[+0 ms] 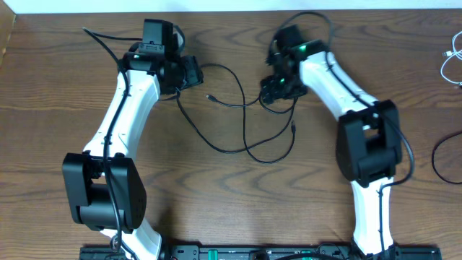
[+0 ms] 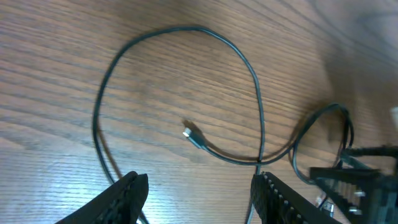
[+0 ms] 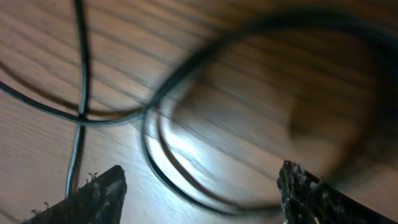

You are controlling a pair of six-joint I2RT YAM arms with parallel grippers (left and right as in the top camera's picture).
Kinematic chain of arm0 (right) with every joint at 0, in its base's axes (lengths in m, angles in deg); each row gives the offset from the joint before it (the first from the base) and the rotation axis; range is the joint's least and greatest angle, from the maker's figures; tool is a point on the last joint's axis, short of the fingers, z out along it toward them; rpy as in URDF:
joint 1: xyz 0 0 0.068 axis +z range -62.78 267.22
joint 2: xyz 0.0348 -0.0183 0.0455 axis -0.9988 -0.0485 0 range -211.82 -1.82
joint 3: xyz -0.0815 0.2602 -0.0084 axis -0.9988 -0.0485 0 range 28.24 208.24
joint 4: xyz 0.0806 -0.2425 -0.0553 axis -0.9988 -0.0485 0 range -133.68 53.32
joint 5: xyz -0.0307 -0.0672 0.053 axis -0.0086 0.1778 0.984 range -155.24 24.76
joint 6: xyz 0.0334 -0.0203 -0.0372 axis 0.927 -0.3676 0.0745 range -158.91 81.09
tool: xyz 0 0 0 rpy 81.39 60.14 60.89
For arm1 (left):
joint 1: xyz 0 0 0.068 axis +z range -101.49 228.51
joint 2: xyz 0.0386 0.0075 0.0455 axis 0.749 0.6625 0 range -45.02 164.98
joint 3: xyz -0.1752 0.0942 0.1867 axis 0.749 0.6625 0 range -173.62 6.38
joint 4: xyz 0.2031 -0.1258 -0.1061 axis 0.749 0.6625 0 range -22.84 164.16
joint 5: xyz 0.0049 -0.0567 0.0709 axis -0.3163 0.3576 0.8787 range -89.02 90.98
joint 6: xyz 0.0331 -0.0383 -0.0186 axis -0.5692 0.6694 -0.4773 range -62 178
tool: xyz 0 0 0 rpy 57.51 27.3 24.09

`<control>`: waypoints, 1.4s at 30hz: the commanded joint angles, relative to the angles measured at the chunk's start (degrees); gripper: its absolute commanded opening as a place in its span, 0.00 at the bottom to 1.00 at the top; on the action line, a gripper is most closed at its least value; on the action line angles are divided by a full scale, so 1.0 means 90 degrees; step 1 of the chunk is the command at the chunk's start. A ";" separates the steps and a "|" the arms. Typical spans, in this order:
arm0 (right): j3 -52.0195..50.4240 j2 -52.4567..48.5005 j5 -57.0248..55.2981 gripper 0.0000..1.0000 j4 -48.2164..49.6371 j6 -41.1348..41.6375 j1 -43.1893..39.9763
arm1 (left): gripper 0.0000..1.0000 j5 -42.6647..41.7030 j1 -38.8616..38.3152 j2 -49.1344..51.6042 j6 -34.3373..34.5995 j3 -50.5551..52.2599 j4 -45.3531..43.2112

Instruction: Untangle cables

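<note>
The black cable (image 2: 257,93) lies mid-table (image 1: 58,87), between the grippers. Its long axis runs 9 to 3 o'clock, and its loops sag toward 6. One plug (image 2: 191,135) points to about 10 o'clock. The left gripper (image 2: 199,180) has its jaws apart, clamping nothing. The right gripper (image 3: 202,169) also gapes over a loop. A white cable (image 1: 449,63) sits at the 3 o'clock edge.

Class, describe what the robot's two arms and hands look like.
The left arm and right arm have white curved links, boxy black joints and black wires alongside. The left hand and right hand each have two black fingers.
</note>
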 commanded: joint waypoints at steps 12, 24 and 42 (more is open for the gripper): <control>-0.0010 -0.0848 -0.0005 0.76 0.1421 0.1972 0.0913 | 0.59 0.0046 0.0367 0.0000 -0.0211 0.0017 0.0311; -0.0007 -0.1574 -0.0413 0.38 0.1411 0.3791 0.1270 | 0.59 0.0044 0.0364 0.0000 -0.0211 0.0017 0.0338; 0.1372 -0.1571 -0.2472 0.01 -0.0889 0.3118 0.1392 | 0.59 0.0044 0.0364 0.0000 -0.0209 0.0017 0.0432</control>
